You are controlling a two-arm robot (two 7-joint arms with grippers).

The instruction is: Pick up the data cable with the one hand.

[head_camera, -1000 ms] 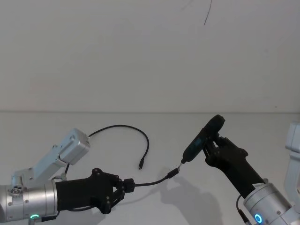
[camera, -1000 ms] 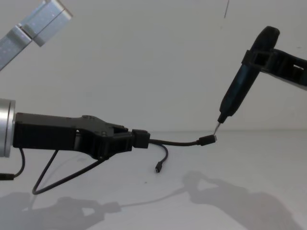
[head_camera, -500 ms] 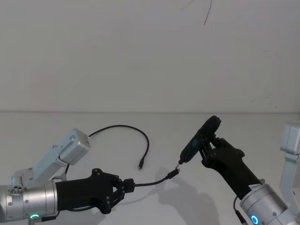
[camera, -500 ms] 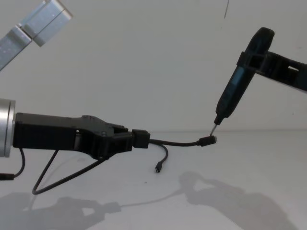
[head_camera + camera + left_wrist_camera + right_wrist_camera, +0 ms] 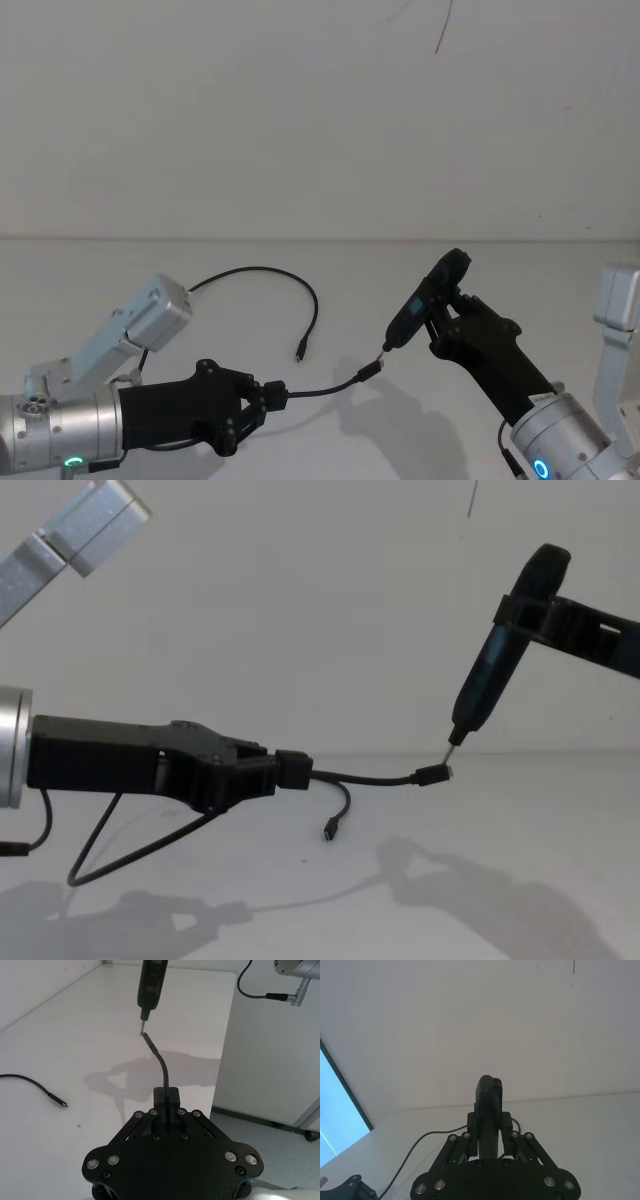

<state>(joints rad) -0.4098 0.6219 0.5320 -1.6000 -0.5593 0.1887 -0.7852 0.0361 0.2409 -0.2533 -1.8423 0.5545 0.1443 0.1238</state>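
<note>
The data cable (image 5: 268, 270), a long thin black cord, lies in an arc on the white table; its small end plug (image 5: 328, 831) rests free, also seen as the data cable (image 5: 35, 1084). The one hand, my left gripper (image 5: 268, 395) with the green ring, is shut on the black block of a short black wire (image 5: 370, 777), held above the table on the near side of the cable. My right gripper (image 5: 445, 315) is shut on a dark pen-shaped tool (image 5: 495, 670). The tool's metal tip meets the short wire's silver plug (image 5: 146, 1036).
The table's edge (image 5: 227, 1045) drops to the floor beside a white cabinet (image 5: 280, 1060). A silver arm link (image 5: 150, 315) rises behind my left gripper. A link of my right arm stands at the far right. A blue screen (image 5: 337, 1120) borders the table.
My right gripper has carried the pen-shaped tool slightly left and lower, its tip staying at the short wire's plug. The left gripper and the data cable have not moved.
</note>
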